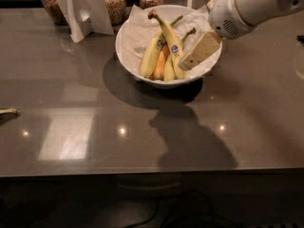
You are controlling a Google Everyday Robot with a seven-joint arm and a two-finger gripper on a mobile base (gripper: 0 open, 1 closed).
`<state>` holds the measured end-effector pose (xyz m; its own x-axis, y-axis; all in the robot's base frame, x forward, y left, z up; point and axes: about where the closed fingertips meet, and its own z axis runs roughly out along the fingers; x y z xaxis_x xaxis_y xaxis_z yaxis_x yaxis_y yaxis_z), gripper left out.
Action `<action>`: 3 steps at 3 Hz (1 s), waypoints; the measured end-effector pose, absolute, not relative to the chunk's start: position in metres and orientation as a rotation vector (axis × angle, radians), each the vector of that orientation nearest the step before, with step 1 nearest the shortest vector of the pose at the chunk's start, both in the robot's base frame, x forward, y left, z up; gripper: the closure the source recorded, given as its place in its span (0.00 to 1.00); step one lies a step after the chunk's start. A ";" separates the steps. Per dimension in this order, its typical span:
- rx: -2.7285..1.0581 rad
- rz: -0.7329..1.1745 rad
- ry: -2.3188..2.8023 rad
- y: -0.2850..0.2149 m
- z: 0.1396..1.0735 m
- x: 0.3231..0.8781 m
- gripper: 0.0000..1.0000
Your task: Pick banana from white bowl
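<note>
Banana [171, 39] in white bowl [166, 83]; hand [186, 64] just beside, btm end.

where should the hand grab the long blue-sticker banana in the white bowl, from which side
Probably grip the banana at mid-length, near its blue sticker, from above, closing across its width. It lies on top of the other bananas in the white bowl, so its upper side is exposed. The hand is at the bowl's right side in the camera view, by the banana's lower end.
</note>
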<state>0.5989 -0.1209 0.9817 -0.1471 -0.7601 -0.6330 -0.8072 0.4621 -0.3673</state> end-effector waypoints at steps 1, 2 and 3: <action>-1.305 0.096 1.890 -0.100 0.964 0.630 0.05; -1.300 0.120 1.887 -0.081 0.947 0.655 0.23; -1.270 0.116 1.907 -0.073 0.932 0.673 0.38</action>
